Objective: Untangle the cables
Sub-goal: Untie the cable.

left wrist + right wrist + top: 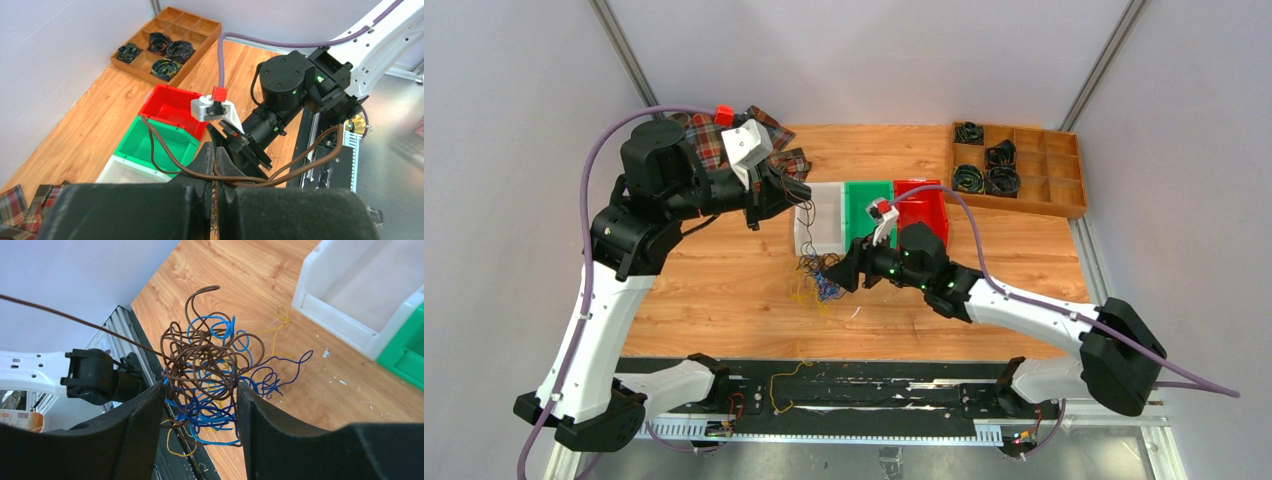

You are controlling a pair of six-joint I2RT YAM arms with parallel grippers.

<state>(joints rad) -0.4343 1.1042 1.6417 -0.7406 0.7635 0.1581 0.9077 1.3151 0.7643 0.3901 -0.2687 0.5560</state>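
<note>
Near the white plastic bin (819, 247), the left gripper (215, 156) clamping one brown strand (75, 323) could drag the tangled blue-brown wire cables (210, 375) from the spread right gripper (200, 392).

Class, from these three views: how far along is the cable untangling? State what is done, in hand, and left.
Done: little; one brown strand runs out from the bundle. In hand: the left fingers are shut on that strand; the right fingers stand open around the bundle. Left: brown, blue and yellow wires are knotted together, and the green bin and red bin look empty.
</note>
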